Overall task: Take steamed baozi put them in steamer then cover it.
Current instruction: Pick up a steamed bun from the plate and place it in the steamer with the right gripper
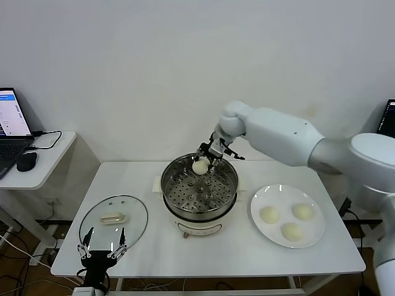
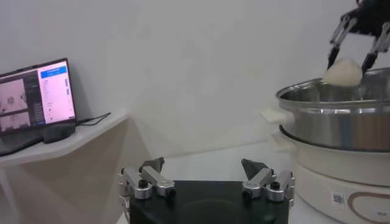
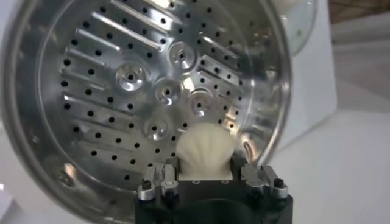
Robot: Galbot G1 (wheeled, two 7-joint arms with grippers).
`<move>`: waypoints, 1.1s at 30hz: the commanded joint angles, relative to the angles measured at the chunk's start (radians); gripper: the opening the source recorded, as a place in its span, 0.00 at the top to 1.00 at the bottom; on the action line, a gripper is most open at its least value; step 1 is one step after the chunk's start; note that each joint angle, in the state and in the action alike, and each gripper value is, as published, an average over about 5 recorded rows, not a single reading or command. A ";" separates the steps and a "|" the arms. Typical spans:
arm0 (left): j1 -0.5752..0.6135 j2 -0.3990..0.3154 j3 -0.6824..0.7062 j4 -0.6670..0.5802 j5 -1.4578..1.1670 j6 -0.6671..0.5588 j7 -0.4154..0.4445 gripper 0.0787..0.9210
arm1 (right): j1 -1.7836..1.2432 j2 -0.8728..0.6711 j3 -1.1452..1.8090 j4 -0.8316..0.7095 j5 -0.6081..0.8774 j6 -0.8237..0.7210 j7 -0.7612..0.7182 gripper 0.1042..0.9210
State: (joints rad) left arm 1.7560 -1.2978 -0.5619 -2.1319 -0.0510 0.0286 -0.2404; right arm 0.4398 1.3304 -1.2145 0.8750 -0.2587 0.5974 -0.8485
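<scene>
My right gripper [image 1: 202, 161] is shut on one cream-white baozi [image 1: 200, 166] and holds it over the far rim of the steel steamer [image 1: 179, 196]. In the right wrist view the baozi [image 3: 203, 150] sits between the fingers above the perforated tray [image 3: 116, 97]. The left wrist view shows the held baozi [image 2: 343, 71] above the steamer's rim [image 2: 329, 97]. Three more baozi [image 1: 270, 214] [image 1: 302, 211] [image 1: 291, 231] lie on the white plate [image 1: 259, 228] to the right. The glass cover [image 1: 99, 231] with its cream handle [image 1: 113, 217] lies flat on the table at left. My left gripper [image 1: 102, 250] is open and empty at the front left edge.
A side table [image 1: 43, 169] at far left carries a laptop [image 1: 12, 123] and a mouse [image 1: 26, 161]. The white worktable [image 1: 203, 253] has a wall behind it. Another screen edge [image 1: 389, 117] shows at far right.
</scene>
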 commanded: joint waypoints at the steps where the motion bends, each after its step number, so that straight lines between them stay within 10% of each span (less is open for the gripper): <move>1: 0.000 0.000 0.001 0.004 0.000 0.001 0.000 0.12 | -0.059 0.084 0.034 -0.132 -0.232 0.153 0.059 0.47; 18: 0.005 -0.012 0.005 -0.003 0.001 -0.003 -0.003 0.12 | -0.004 0.077 0.048 -0.119 -0.158 0.116 0.059 0.13; 26: 0.001 -0.009 0.004 -0.019 0.000 -0.001 -0.001 0.12 | 0.289 -0.209 -0.147 0.345 0.450 -0.490 -0.185 0.12; 33: -0.010 0.000 0.012 -0.023 -0.001 0.000 0.000 0.12 | 0.396 -0.491 -0.201 0.621 0.556 -0.851 -0.188 0.12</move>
State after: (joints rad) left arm 1.7454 -1.2960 -0.5494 -2.1555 -0.0516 0.0284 -0.2401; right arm 0.6599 1.1357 -1.3202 1.1435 0.0035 0.2165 -0.9492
